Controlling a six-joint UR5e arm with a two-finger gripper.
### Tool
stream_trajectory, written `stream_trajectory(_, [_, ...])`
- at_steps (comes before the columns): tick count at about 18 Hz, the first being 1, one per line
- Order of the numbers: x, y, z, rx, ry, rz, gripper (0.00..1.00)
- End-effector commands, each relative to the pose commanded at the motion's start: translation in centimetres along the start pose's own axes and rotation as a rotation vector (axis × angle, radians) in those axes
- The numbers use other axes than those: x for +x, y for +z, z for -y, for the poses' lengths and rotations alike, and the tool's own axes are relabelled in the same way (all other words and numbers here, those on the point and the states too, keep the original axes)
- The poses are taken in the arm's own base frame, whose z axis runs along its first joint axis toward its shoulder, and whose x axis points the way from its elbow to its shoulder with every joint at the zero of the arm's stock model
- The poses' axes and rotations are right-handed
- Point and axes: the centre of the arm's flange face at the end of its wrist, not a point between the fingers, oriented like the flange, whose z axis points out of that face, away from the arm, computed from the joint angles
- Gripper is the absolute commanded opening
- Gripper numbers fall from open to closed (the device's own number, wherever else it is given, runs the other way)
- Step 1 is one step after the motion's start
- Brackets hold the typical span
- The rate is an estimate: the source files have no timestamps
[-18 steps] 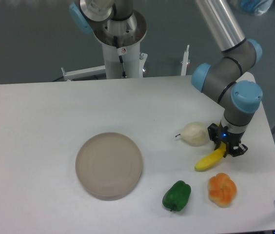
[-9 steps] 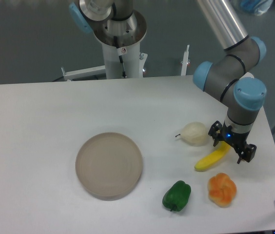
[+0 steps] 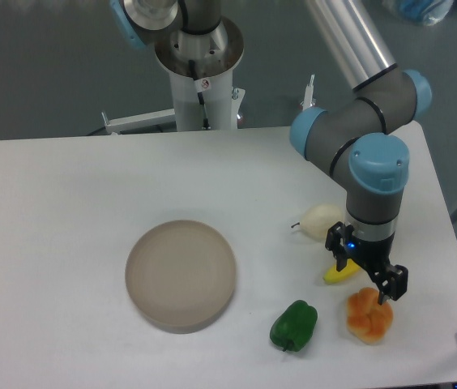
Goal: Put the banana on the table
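Banana (image 3: 338,274) lies flat on the table (image 3: 66,203), right-front area; only its yellow lower-left end shows, the rest is hidden behind the gripper (image 3: 369,273). It sits just below the pale pear (image 3: 321,220), near but apparently apart from it, and up-left of the lumpy orange bread roll. Gripper fingers are spread wide apart, nothing between them: released, not holding the banana. One fingertip is by the banana's hidden end, the other overlaps the top of the orange bread roll in this view; can't tell if either touches anything. A blue light glows on the gripper body next to the banana. Wrist w/ blue cap (image 3: 378,161) is right above, arm running up and out of the top edge. Green pepper (image 3: 294,326) is on the table left of the orange bread roll, near the front edge, apart from both the banana and the roll. Round grey-beige plate (image 3: 181,274) sits mid-table, well apart from the fruit group. Robot base column (image 3: 200,77) stands behind the table's far edge.
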Motion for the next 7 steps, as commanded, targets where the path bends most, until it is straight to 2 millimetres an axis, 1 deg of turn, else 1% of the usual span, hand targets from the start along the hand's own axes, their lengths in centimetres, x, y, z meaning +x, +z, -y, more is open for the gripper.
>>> stream_trajectory(2, [-0.42,-0.21,0.12,-0.004,-0.012,0.010,1.00])
stream_trajectory(6, [-0.44,-0.01,0.56,-0.002,-0.026,0.009,1.00])
stream_trajectory(7, [-0.71,-0.36,0.71,-0.002,-0.029,0.017,1.00])
